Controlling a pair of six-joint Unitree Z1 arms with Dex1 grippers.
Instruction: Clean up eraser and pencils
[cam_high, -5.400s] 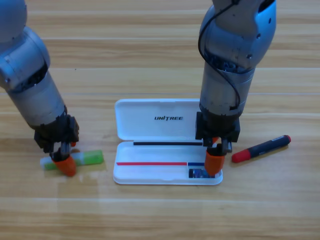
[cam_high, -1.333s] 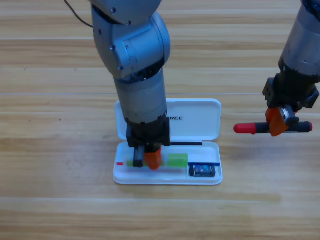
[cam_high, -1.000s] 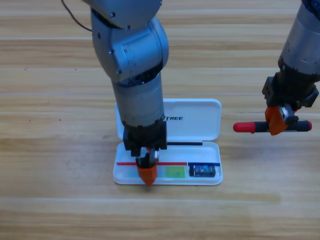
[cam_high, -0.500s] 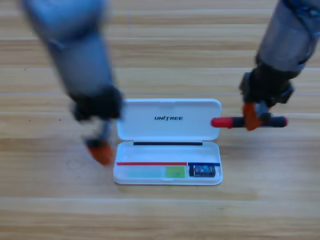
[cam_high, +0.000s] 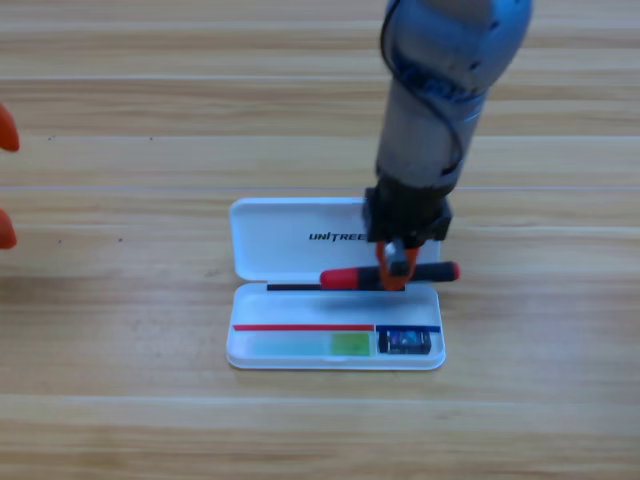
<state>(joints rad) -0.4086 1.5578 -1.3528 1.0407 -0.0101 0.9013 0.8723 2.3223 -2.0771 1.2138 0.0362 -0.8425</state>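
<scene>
My right gripper (cam_high: 396, 270) is shut on the dark pencil with the red end (cam_high: 346, 277). It holds the pencil level above the hinge of the open white case (cam_high: 290, 225), red end pointing left. The white and light green pencil (cam_high: 305, 345) lies in the case's front tray. The small dark eraser (cam_high: 405, 341) sits at that tray's right end. My left gripper (cam_high: 4, 180) waits at the picture's left edge; only its two orange jaw tips show, held apart.
The case lies open near the table's front middle, lid toward the back. The right arm stands over the lid's right part and hides it. Bare wooden table surrounds the case.
The right gripper has carried the red-ended pencil left, from beside the case to above it. The left arm has drawn back from the tray to the left edge, leaving the green pencil inside.
</scene>
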